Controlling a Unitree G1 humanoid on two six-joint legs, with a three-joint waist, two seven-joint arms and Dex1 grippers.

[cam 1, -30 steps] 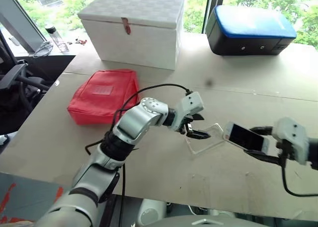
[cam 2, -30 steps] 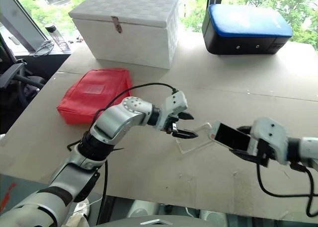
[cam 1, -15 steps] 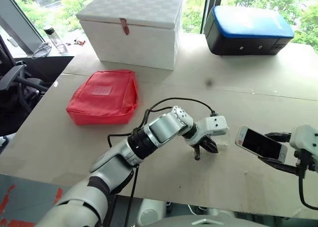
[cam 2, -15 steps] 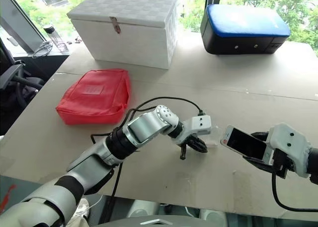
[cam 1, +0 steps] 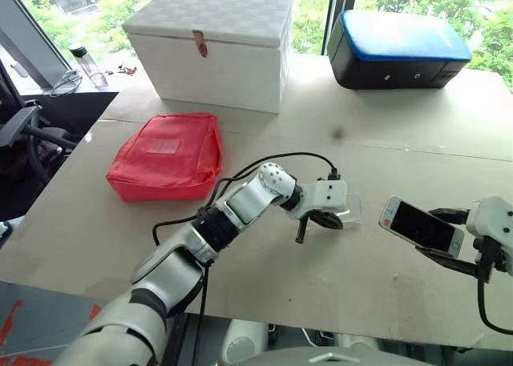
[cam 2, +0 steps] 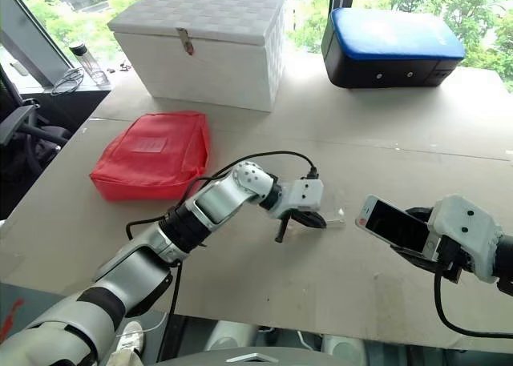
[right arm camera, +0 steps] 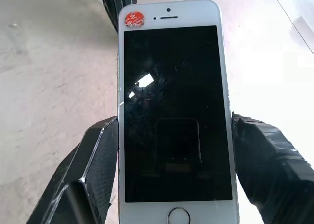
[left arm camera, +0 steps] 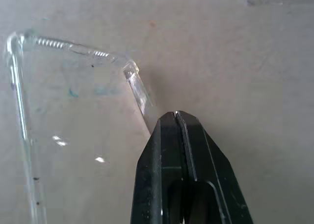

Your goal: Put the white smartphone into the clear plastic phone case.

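Left gripper (cam 1: 321, 220): jaws, open a second ago, now pressed together at the rim of the clear plastic phone case (left arm camera: 73, 111); arm stretched further toward 3 o'clock and dropped lower over the desk (cam 1: 361, 278). Right gripper (right arm camera: 171, 136), gripping the white smartphone (cam 1: 421, 226): drawn off toward 3 o'clock, now well apart from the case.

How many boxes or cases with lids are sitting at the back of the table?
2. A white box stands at the back left, behind the red pouch. A black case with a blue lid stands at the back right. Others may lie outside the pictures.
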